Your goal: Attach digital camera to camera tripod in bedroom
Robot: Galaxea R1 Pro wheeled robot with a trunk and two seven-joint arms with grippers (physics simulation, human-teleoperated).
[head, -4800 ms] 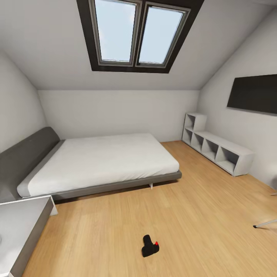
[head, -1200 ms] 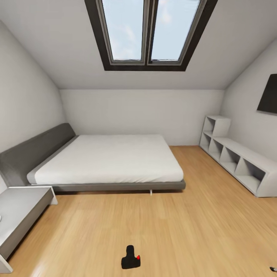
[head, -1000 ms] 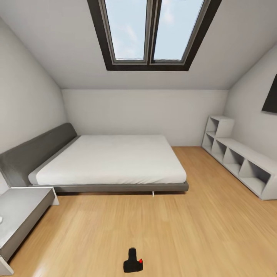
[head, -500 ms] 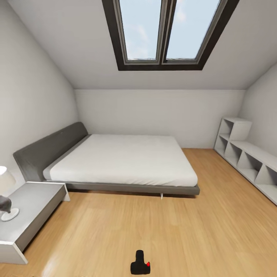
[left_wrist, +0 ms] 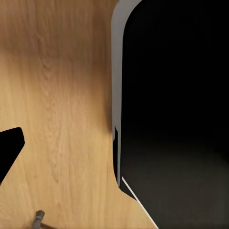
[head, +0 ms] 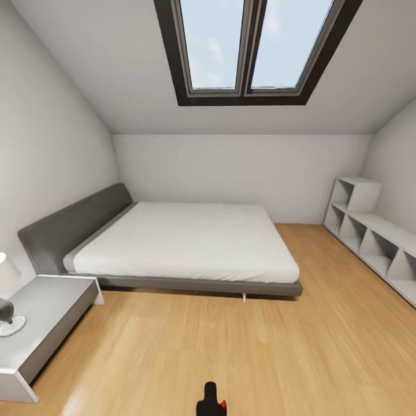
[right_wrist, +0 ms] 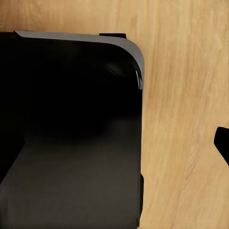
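wood floor (head: pixel 260 346) runs all through this bedroom, light and yellow, under white walls and a slanted ceiling. both wrist views look down at that same floor (left_wrist: pixel 57 95) beside a big black part of my own base (left_wrist: pixel 176 119), with a thin grey edge on it. a black tip (left_wrist: pixel 8 150) pokes in at the side of the left wrist view, and another black tip (right_wrist: pixel 222 141) at the side of the right wrist view. i cannot tell if my claws are spread or pressed together.

out from me, the camera (head: pixel 210 400) sits on the floor right at the bottom of the head view, black with a red button (head: pixel 223 404). part of it is cut off.

farther off is the bed (head: pixel 185 240), white on a grey frame. a grey nightstand (head: pixel 40 315) stands on the left with a lamp (head: pixel 7 294) on it. a white shelf (head: pixel 375 245) lines the right wall. a dark skylight (head: pixel 254 49) with two panes shows blue sky.
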